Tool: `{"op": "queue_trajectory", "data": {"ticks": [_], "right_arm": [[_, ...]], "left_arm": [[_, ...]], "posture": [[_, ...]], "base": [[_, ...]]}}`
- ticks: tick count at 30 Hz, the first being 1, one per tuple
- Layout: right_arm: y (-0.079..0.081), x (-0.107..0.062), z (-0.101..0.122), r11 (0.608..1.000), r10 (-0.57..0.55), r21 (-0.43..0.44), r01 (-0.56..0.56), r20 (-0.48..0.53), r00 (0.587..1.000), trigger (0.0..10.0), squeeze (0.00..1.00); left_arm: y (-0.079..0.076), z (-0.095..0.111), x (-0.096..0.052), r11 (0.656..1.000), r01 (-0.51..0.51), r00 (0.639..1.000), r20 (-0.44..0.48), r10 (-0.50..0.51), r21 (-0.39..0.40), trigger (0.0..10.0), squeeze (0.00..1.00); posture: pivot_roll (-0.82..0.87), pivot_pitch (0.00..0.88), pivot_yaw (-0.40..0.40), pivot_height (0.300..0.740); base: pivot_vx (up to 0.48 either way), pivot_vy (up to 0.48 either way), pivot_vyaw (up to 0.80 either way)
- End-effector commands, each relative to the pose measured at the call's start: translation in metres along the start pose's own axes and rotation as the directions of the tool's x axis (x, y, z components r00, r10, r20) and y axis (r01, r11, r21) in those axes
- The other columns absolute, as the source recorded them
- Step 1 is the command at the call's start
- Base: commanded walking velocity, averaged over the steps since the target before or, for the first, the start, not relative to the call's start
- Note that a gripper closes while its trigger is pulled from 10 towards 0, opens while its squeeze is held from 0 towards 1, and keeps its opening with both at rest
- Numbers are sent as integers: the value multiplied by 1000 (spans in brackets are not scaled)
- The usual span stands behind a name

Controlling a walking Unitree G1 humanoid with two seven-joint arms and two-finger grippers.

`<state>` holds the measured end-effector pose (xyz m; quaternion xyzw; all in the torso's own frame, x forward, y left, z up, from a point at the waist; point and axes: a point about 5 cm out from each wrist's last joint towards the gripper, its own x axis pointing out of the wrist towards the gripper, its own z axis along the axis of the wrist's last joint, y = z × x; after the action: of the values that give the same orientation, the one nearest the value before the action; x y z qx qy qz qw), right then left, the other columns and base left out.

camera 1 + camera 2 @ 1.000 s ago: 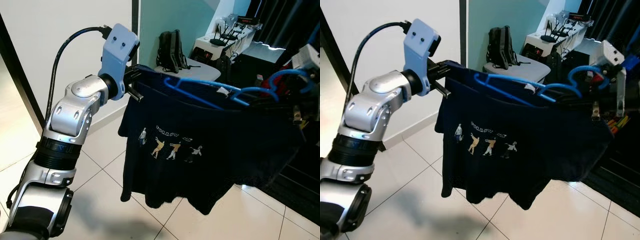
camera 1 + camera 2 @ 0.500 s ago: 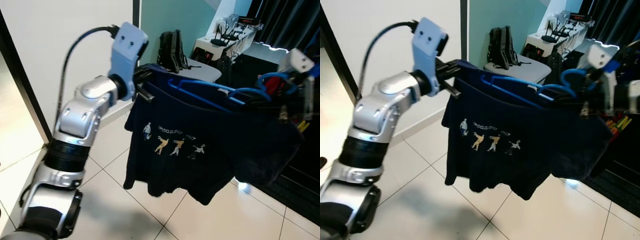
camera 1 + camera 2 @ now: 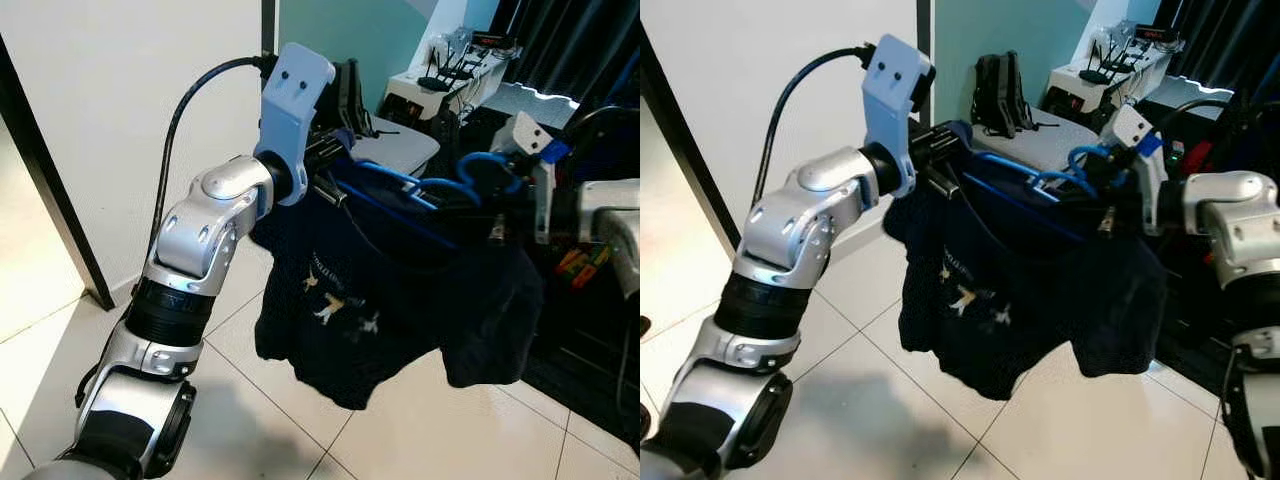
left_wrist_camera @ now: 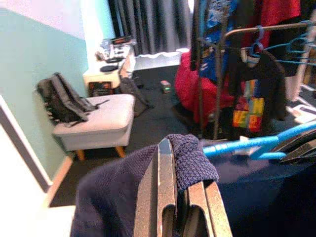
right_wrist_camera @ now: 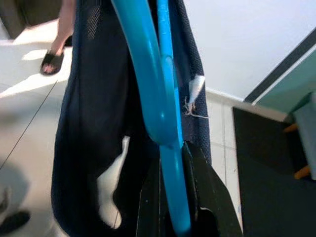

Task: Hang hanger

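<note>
Fingers (image 4: 160, 197) of left gripper (image 4: 180, 207) pinching knit navy shirt (image 3: 400, 300), right gripper (image 5: 173, 197) clamping smooth blue hanger (image 5: 165, 98).

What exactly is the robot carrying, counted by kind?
Blue hanger: 1
Dark navy T-shirt: 1
Total: 2, held between the left gripper and the right gripper.

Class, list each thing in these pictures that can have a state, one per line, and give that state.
Left gripper: shut on the navy T-shirt's fabric.
Right gripper: shut on the blue hanger.
Navy T-shirt: draped on the hanger, held off the floor, bunched between the arms.
Blue hanger: not yet hung, carried inside the shirt.
Clothes rack: upright, garments hanging on it.
Backpack: upright on the grey ottoman.
</note>
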<state>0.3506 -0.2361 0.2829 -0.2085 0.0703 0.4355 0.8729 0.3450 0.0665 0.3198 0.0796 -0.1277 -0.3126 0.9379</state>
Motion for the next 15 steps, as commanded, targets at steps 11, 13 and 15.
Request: {"op": "queue_trajectory", "data": {"ticks": [11, 13, 15], "right_arm": [[29, 37, -5, 996, 23, 90, -29, 71, 997, 10000, 0], [29, 37, -5, 996, 23, 90, -29, 71, 997, 10000, 0], [39, 44, -8, 992, 68, 97, -74, 67, 995, 10000, 0]], "left_arm": [[-16, -14, 6, 998, -53, 997, -53, 55, 41, 0, 0], [-16, -14, 6, 998, -53, 997, -53, 55, 41, 0, 0], [-19, -11, 8, 997, -58, 997, -38, 60, 49, 0, 0]], "posture": [[-8, 0, -60, 740], [-8, 0, -60, 740], [-8, 0, -60, 740]], "base": [[0, 0, 0], [0, 0, 0], [0, 0, 0]]}}
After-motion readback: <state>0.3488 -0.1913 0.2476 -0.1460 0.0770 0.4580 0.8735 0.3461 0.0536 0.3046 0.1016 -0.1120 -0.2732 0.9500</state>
